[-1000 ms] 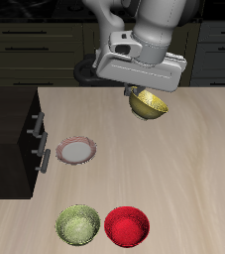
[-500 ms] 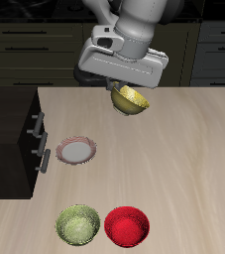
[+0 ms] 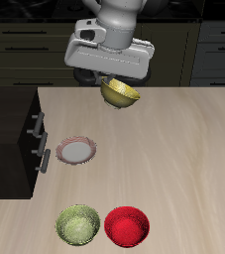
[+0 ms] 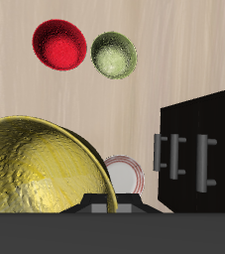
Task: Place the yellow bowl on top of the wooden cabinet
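Note:
The yellow bowl [image 3: 120, 93] hangs tilted under my gripper [image 3: 114, 81], held in the air above the back part of the table. In the wrist view the bowl [image 4: 40, 169] fills the near field, its mottled golden inside facing the camera. The gripper is shut on its rim. The wooden cabinet [image 3: 7, 134], black with silver bar handles, stands at the table's side; it shows in the wrist view too [image 4: 205, 149]. The gripper is apart from the cabinet, over the table farther back than the plate.
A white plate with a pink rim [image 3: 75, 151] lies on the table beside the cabinet. An olive-green bowl [image 3: 77, 224] and a red bowl [image 3: 127, 225] stand side by side near the table's front edge. Dark kitchen cabinets run behind the table.
My gripper has moved with the yellow bowl sideways toward the cabinet and slightly up. The plate and the other bowls have not moved.

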Controlling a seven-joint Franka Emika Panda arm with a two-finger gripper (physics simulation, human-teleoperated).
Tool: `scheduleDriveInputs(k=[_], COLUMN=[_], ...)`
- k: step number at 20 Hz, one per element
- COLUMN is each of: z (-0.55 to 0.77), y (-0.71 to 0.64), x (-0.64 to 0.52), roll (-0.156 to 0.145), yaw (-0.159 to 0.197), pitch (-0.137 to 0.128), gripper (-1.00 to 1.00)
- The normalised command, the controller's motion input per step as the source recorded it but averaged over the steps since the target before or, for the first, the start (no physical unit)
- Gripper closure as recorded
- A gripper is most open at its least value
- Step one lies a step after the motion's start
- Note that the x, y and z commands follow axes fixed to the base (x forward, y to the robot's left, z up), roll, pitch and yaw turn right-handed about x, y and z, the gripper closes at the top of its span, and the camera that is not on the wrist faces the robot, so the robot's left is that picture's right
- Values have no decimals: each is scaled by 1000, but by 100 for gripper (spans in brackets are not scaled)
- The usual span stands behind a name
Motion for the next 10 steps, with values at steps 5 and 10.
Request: scheduleDriveInputs(k=[5,10], z=[25,28], y=[-321,-250], x=[-51,-23], roll=[3,18], yaw=[3,8], pitch=[-4,0], gripper=[100,100])
